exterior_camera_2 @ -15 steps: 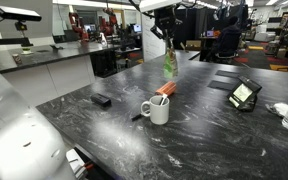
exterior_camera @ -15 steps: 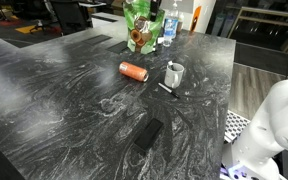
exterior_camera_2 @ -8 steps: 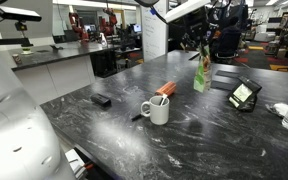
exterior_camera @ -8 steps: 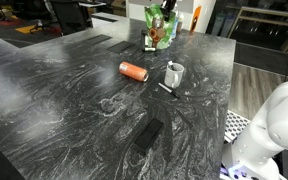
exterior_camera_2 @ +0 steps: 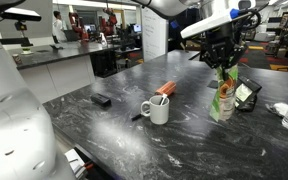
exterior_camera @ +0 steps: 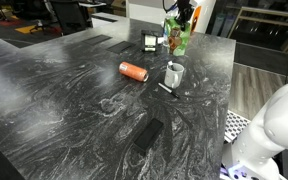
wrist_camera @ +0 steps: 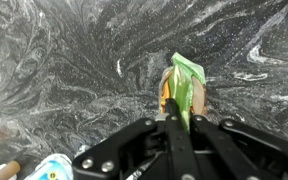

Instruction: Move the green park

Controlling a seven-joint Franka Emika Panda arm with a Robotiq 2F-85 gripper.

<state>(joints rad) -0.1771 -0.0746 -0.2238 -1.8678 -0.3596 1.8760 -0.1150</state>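
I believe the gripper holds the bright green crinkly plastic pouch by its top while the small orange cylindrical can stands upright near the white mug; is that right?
No: the small orange cylindrical can lies on its side near the white mug, as an exterior view shows. The gripper holds the bright green crinkly plastic pouch by its top.

Both exterior views flank the robot base [exterior_camera: 274, 122], facing across the table [exterior_camera: 54, 100]; wrist view looks down closely.
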